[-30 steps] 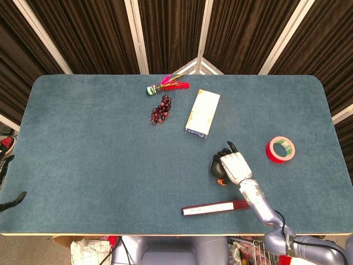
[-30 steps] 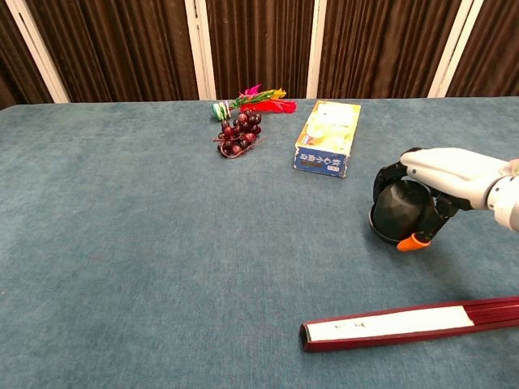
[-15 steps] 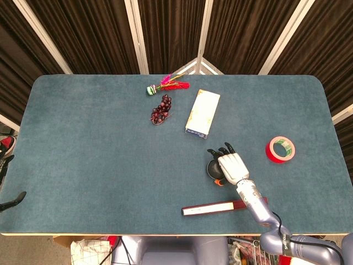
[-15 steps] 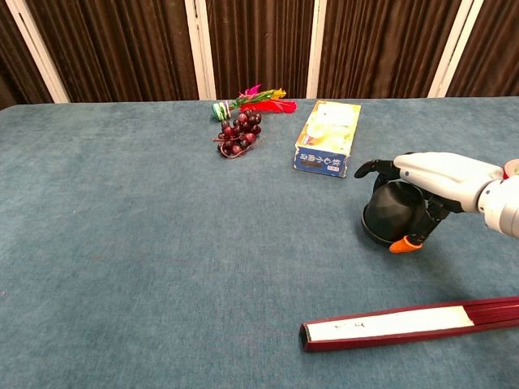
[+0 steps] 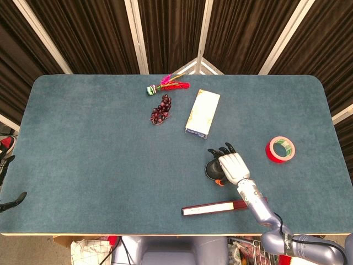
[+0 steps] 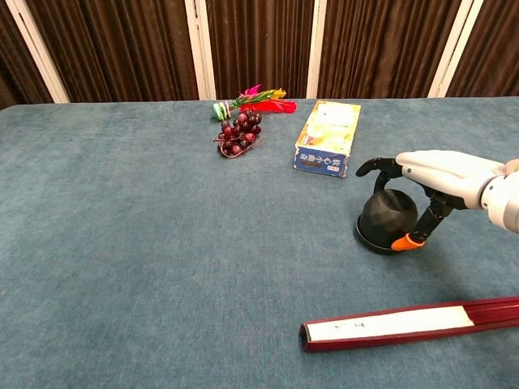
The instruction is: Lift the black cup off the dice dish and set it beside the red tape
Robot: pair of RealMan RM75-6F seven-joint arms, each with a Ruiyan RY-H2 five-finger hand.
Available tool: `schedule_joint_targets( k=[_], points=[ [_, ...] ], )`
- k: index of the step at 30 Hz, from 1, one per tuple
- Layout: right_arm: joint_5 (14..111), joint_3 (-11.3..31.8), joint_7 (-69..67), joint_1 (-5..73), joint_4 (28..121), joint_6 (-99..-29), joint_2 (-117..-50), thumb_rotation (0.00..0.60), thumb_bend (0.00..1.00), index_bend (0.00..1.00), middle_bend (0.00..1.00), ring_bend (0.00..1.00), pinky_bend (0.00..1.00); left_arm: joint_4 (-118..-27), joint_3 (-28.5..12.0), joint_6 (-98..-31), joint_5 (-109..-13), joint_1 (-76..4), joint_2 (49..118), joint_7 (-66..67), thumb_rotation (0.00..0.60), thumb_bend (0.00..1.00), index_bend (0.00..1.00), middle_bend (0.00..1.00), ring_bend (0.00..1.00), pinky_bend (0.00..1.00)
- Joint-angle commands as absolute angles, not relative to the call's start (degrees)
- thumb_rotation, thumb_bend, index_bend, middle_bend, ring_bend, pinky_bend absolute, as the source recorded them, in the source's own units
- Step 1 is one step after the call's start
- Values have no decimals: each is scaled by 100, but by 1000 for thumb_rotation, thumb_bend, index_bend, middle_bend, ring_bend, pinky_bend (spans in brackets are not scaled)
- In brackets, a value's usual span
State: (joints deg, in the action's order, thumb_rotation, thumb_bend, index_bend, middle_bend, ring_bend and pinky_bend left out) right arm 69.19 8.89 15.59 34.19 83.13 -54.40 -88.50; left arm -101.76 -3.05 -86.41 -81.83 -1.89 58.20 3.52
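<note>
The black cup (image 5: 212, 168) (image 6: 388, 215) sits upside down over the dice dish (image 6: 375, 244) on the blue table, left of the red tape (image 5: 280, 149). My right hand (image 5: 233, 167) (image 6: 442, 173) hovers over the cup from the right. Its fingers (image 6: 371, 167) stretch out above the cup's top without touching it. The orange-tipped thumb (image 6: 404, 241) rests against the cup's lower right edge. The tape lies flat about a hand's length to the right of the hand in the head view. The left hand shows only at the left edge of the head view.
A long dark-red case (image 5: 215, 208) (image 6: 405, 324) lies just in front of the cup. A yellow-and-blue box (image 5: 202, 113) (image 6: 328, 138) lies behind it. Further back left are a bunch of grapes (image 5: 161, 110) (image 6: 238, 134) and a feathered toy (image 5: 168, 85).
The right hand had the cup gripped and tilted; its fingers have since lifted and spread. The cup has settled flat, slightly left of where it was.
</note>
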Motion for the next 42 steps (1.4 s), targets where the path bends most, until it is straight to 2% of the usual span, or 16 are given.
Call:
schedule_joint_targets(
  k=[1, 4, 9, 12, 20, 28, 34, 42],
  points=[
    [6902, 891, 1559, 3421, 8322, -5452, -8833, 600, 93, 141, 320, 159, 0, -10176, -305, -8636, -8181, -192, 5822, 359, 600, 311, 120, 0, 0, 88],
    [6886, 878, 1582, 3429, 8308, -5466, -8825, 600, 93, 174, 347, 161, 0, -10178, -299, -8637, -8192, -192, 5827, 374, 600, 311, 120, 0, 0, 88],
    [6996, 868, 1572, 3430, 8253, -5613, -8879, 600, 92, 302, 500, 234, 0, -10179, -300, -8649, -8191, -186, 5827, 377, 600, 311, 120, 0, 0, 88],
    [7090, 870, 1493, 3421, 8266, -5708, -8899, 600, 113, 344, 545, 264, 0, -10179, -301, -8649, -8187, -187, 5829, 378, 600, 311, 120, 0, 0, 88],
    [7282, 976, 1270, 3418, 8564, -5929, -8739, 600, 126, 354, 555, 273, 0, -10179, -299, -8641, -8185, -189, 5828, 382, 600, 311, 121, 0, 0, 88],
    [7062, 1129, 1237, 3401, 8738, -5904, -8303, 600, 126, 354, 555, 273, 0, -10177, -306, -8653, -8174, -181, 5814, 357, 600, 311, 121, 0, 0, 88],
    [6902, 1089, 1136, 3374, 8780, -5734, -8056, 600, 126, 354, 555, 273, 0, -10193, -286, -8641, -8204, -191, 5844, 433, 600, 311, 121, 0, 0, 88],
    [6460, 909, 1309, 3495, 8828, -5121, -7819, 600, 126, 354, 555, 273, 0, -10209, -286, -8654, -8198, -185, 5856, 472, 600, 311, 121, 0, 0, 88]
  ],
)
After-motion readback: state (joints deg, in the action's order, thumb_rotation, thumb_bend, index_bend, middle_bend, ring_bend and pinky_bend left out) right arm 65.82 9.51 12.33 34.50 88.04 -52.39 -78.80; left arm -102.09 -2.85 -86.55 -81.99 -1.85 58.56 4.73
